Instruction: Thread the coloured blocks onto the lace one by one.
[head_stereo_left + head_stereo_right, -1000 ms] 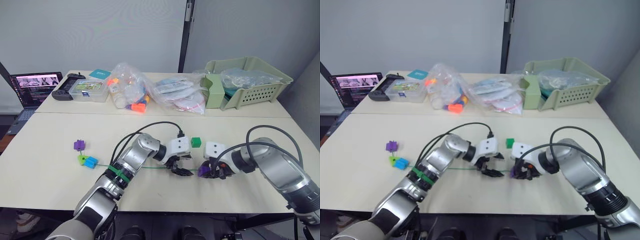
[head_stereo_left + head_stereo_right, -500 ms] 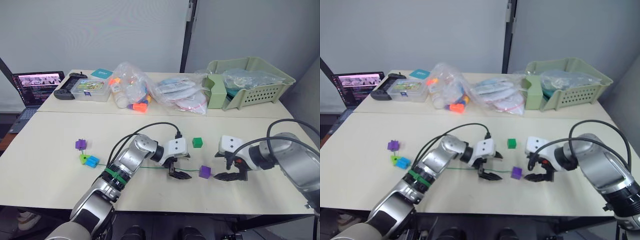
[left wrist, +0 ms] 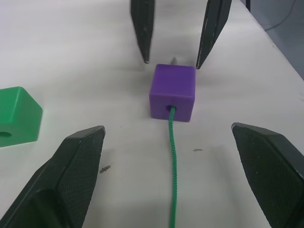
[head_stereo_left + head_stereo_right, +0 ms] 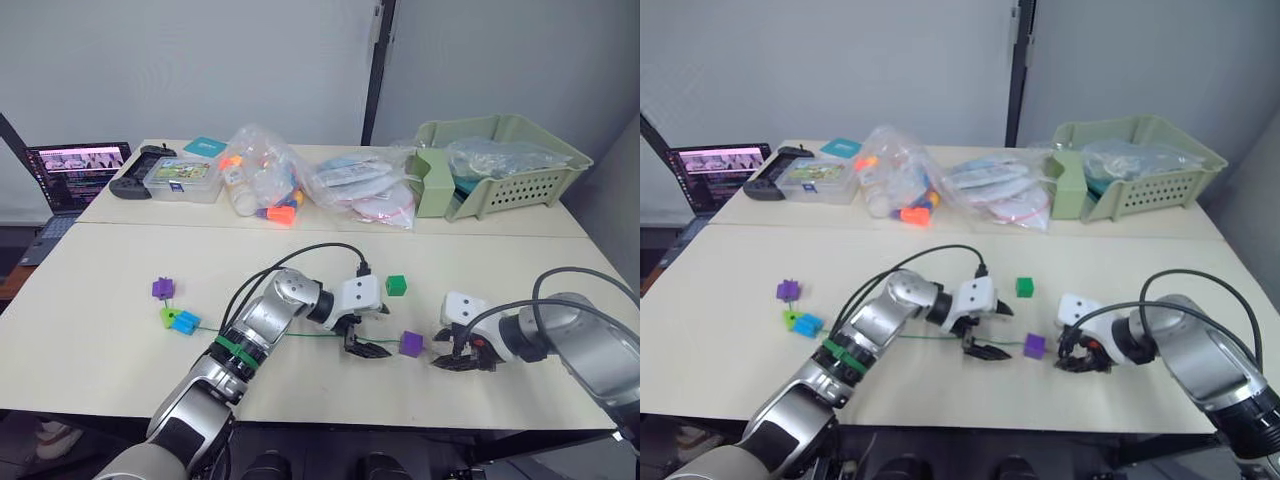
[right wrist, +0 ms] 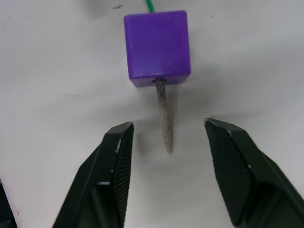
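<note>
On the table (image 4: 90, 300), at the robot's left, a purple block (image 4: 161, 288), a lime green block (image 4: 166, 317) and a blue block (image 4: 184, 322) sit on the lace (image 4: 300, 335), close together. Further right, the left gripper (image 4: 368, 343) has its fingers apart and holds nothing. A dark green block (image 4: 395, 285) lies just beyond it. Next comes a second purple block (image 5: 157, 45), with the stiff lace tip (image 5: 165, 128) sticking out of it. The right gripper (image 5: 166, 180) is partly open around this tip, not touching it.
</note>
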